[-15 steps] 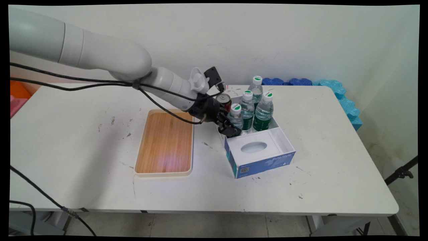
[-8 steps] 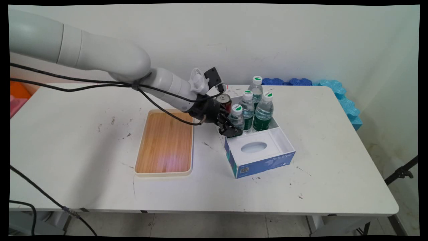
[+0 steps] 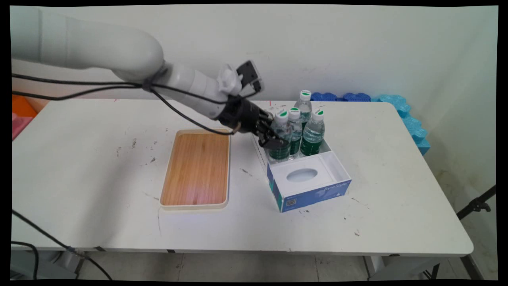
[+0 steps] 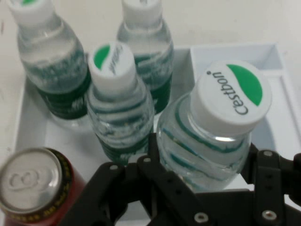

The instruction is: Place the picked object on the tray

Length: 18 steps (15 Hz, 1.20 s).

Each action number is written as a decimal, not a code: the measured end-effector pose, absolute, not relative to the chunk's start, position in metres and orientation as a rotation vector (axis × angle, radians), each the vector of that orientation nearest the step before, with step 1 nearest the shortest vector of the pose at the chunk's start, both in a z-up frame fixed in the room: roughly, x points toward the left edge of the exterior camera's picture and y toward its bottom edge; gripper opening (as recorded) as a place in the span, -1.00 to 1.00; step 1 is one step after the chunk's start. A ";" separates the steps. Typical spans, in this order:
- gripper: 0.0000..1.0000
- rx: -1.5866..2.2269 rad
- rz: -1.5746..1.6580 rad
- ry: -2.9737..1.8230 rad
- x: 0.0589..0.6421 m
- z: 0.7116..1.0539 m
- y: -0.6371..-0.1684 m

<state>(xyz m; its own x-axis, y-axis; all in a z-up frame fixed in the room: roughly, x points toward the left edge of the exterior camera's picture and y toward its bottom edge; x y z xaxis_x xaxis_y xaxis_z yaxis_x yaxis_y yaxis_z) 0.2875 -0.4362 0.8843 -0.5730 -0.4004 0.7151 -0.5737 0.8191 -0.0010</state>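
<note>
My gripper [image 3: 274, 140] is shut on a clear water bottle [image 3: 280, 133] with a green label and a white cap, held upright over the left rear of a blue and white box [image 3: 313, 194]. In the hand view the held bottle [image 4: 214, 136] shows a Cestbon cap, and a black finger [image 4: 157, 157] presses each side of it below the gripper [image 4: 204, 165]. Three more bottles [image 3: 313, 133] stand in the box behind it. A red can [image 4: 33, 188] stands at the box's near left corner in the hand view; the arm hides it in the main view.
A wooden tray [image 3: 196, 169] with a cream rim lies left of the box. The front half of the box has a white insert with an oval hole [image 3: 301, 175]. Blue foam pieces [image 3: 397, 104] line the white table's [image 3: 389, 174] back right edge.
The gripper has risen with the bottle in it; the bottle's cap now sits level with its neighbours' caps. The arm's wrist has also lifted, covering the red can.
</note>
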 end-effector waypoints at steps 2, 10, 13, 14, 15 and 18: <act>-1.00 0.706 0.310 -2.238 0.293 0.907 -0.432; -1.00 0.704 0.336 -2.252 0.353 0.971 -0.422; -1.00 0.717 0.348 -2.266 0.381 0.979 -0.424; -1.00 0.721 0.353 -2.272 0.391 0.979 -0.426; -1.00 0.730 0.362 -2.279 0.403 0.978 -0.428; -1.00 0.748 0.379 -2.296 0.429 0.974 -0.433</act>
